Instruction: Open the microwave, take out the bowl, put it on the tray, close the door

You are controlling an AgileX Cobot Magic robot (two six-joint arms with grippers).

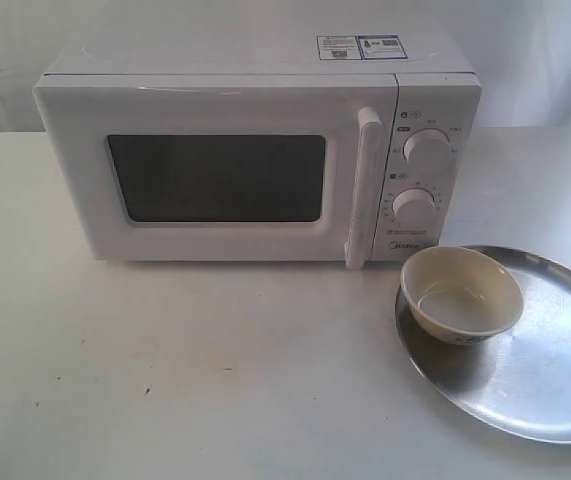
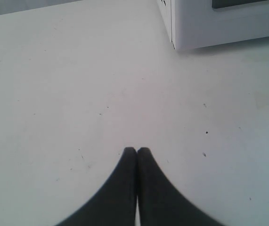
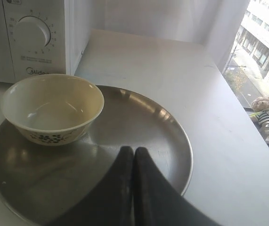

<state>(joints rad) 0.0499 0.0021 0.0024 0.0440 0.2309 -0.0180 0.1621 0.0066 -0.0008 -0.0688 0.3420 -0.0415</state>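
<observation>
The white microwave (image 1: 255, 150) stands at the back of the table with its door (image 1: 215, 175) shut and the bar handle (image 1: 363, 185) at the door's right edge. The cream bowl (image 1: 460, 293) sits upright on the left part of the silver tray (image 1: 555, 390), in front of the microwave's dials. Neither arm shows in the exterior view. My left gripper (image 2: 136, 149) is shut and empty over bare table, near the microwave's corner (image 2: 181, 28). My right gripper (image 3: 133, 149) is shut and empty above the tray (image 3: 162, 127), beside the bowl (image 3: 52, 108).
The white table (image 1: 165, 380) runs in front and left of the microwave. A pale curtain hangs behind. In the right wrist view the table's edge meets a window with a teddy bear (image 3: 266, 110) on the sill.
</observation>
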